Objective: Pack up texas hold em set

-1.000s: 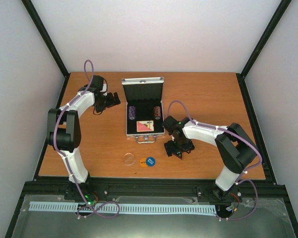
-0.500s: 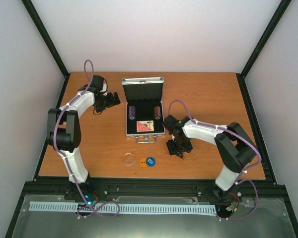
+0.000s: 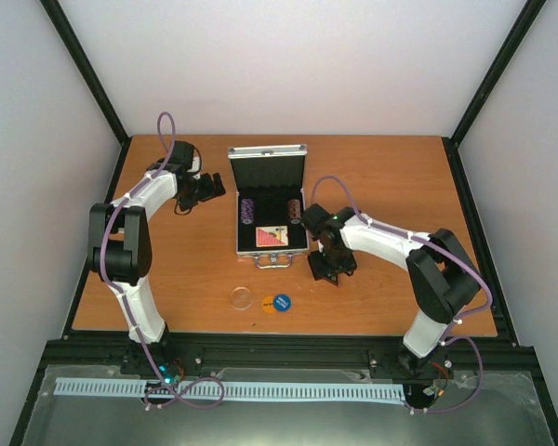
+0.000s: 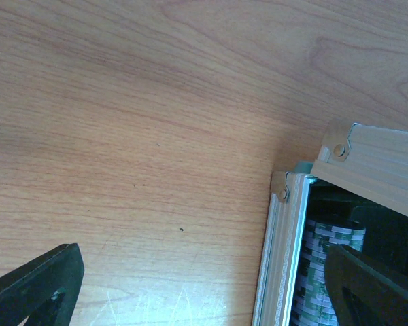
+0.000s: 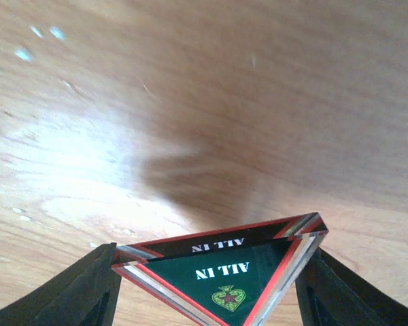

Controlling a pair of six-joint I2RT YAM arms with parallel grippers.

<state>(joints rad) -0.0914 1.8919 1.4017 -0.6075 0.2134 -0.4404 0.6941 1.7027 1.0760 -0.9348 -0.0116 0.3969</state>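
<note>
The silver case (image 3: 271,209) lies open at the table's middle, lid up, with chip stacks (image 3: 248,211) and the red card deck (image 3: 272,236) inside. My right gripper (image 3: 324,271) is shut on the triangle (image 5: 221,272), a green, red-edged "ALL IN" piece, held above the table just right of the case's handle (image 3: 272,261). My left gripper (image 3: 216,189) is open and empty beside the case's left rim (image 4: 275,251), with chips (image 4: 323,268) in view. The clear disc (image 3: 242,298), orange disc (image 3: 268,303) and blue disc (image 3: 282,302) lie on the table in front of the case.
The wooden table (image 3: 381,167) is bordered by a black frame and white walls. The right arm's purple cable (image 3: 339,195) loops above its wrist near the case's right side.
My right gripper has moved up and left toward the case, carrying the triangle. The left arm has not moved.
</note>
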